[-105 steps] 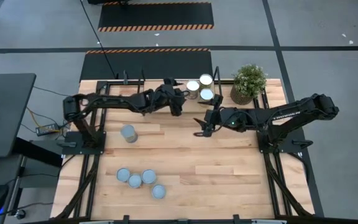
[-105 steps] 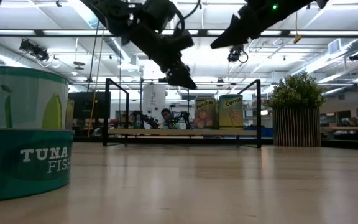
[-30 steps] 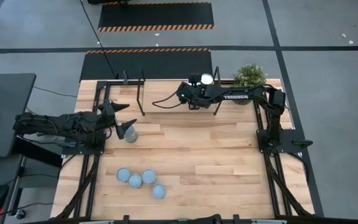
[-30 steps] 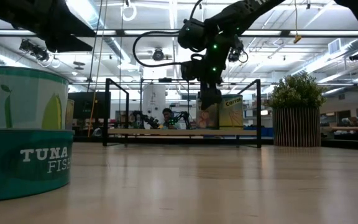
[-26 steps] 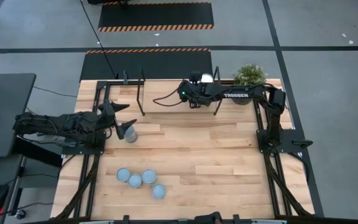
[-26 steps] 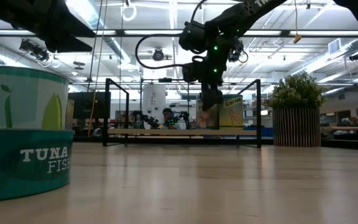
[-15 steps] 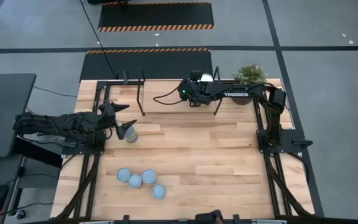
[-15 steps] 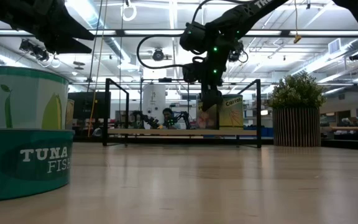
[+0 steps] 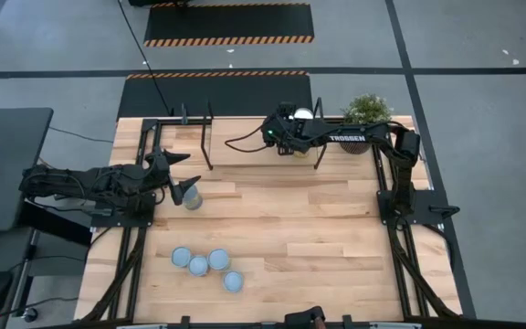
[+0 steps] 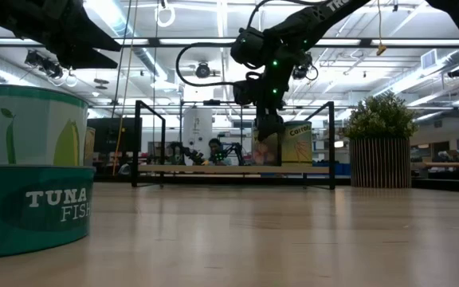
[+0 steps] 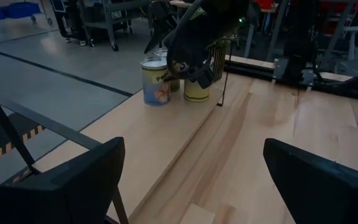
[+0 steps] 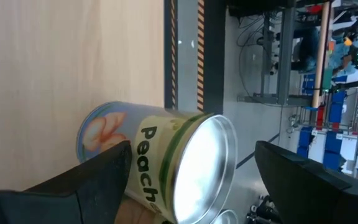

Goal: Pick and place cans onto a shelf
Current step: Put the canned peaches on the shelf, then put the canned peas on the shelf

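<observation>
Cans stand at the right end of the shelf (image 10: 213, 169), on its far-side board; one of them is a Peach can (image 12: 160, 165). My right gripper (image 12: 192, 146) hovers open just short of the Peach can (image 11: 155, 81), one finger to each side of it in the right wrist view. It reaches in over the shelf's right end (image 9: 286, 126). My left gripper (image 9: 188, 172) waits open at the table's left, beside a single standing can (image 9: 190, 196). Nothing lies between the fingers of my left gripper (image 11: 192, 146). Several more cans (image 9: 206, 265) stand grouped near the table's front edge.
A potted plant (image 9: 365, 110) stands at the far right corner beside the shelf. The shelf's black posts (image 9: 208, 137) rise at the far side. In the low view a teal tuna can (image 10: 30, 207) fills the near left. Bare wood lies in the table's middle.
</observation>
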Robot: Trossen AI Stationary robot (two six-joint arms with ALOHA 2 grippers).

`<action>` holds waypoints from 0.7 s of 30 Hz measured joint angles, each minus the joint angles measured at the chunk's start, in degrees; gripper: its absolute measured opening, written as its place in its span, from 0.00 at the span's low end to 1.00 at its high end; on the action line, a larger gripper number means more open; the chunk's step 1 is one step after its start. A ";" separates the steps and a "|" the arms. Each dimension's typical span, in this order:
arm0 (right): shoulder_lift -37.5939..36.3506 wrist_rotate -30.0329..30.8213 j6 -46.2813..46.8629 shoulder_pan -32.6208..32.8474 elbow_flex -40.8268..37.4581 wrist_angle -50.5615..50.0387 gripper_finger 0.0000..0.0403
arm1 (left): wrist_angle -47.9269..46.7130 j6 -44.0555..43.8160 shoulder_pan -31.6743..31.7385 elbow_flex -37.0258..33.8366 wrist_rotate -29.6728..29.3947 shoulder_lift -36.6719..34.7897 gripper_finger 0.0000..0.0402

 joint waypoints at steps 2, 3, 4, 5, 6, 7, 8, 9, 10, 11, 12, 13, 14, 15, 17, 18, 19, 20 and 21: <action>-0.01 0.02 -0.50 -0.04 0.00 0.61 0.87 | -0.07 -0.61 0.00 0.00 -0.01 0.00 0.97; -0.02 0.02 -0.79 -0.13 0.00 0.80 0.87 | -0.07 -0.61 0.00 0.00 -0.01 0.00 0.97; -0.02 0.02 -0.92 -0.15 0.00 0.91 0.87 | -0.07 -0.61 0.00 0.00 0.00 0.00 0.97; -0.02 0.02 -1.00 -0.23 0.00 0.97 0.87 | -0.10 -0.61 0.00 0.00 -0.01 0.00 0.97; -0.02 0.02 -0.99 -0.29 0.00 0.99 0.87 | -0.10 -0.63 0.00 0.00 0.00 0.00 0.97; -0.02 0.02 -0.95 -0.31 0.00 0.98 0.87 | -0.12 -0.63 0.00 0.00 0.01 0.00 0.97; -0.02 0.04 -0.84 -0.31 0.00 0.98 0.87 | -0.12 -0.63 0.00 0.00 0.00 0.00 0.97; -0.02 0.06 -0.74 -0.31 0.00 0.98 0.87 | -0.14 -0.63 0.00 0.00 -0.01 0.00 0.97; -0.02 0.20 -0.35 0.02 0.00 1.00 0.87 | -0.14 -0.63 0.02 0.00 0.01 0.00 0.97; -0.02 0.38 0.11 0.51 0.00 1.06 0.87 | -0.15 -0.63 0.01 0.00 0.01 0.00 0.97; -0.03 0.40 0.46 1.29 0.00 1.08 0.87 | -0.22 -0.63 0.01 0.00 0.01 0.00 0.97; -0.05 0.38 0.74 2.27 0.00 1.11 0.87 | -0.50 -0.65 0.02 0.02 0.12 0.00 0.97; -0.07 0.34 1.10 3.33 0.00 1.09 0.87 | -0.99 -0.64 0.02 0.02 0.61 0.00 0.97; -0.07 0.23 1.49 4.38 0.00 1.09 0.87 | -1.66 -0.65 0.02 0.02 1.40 0.00 0.97; -0.07 0.35 2.10 6.79 0.00 1.07 0.87 | -3.11 -0.77 0.04 0.02 2.87 0.38 0.97; -0.07 0.93 2.45 8.00 0.00 1.05 0.87 | -3.76 -0.90 0.04 0.02 3.77 0.76 0.97; -0.07 2.06 2.78 9.30 0.00 0.99 0.87 | -4.47 -0.99 0.04 0.02 4.71 1.06 0.97; -0.09 3.22 3.12 10.64 0.00 0.85 0.87 | -4.86 -0.94 0.04 0.02 5.46 1.49 0.97; -0.09 4.32 3.38 11.99 0.00 0.64 0.87 | -4.90 -0.85 0.04 0.03 6.02 2.02 0.97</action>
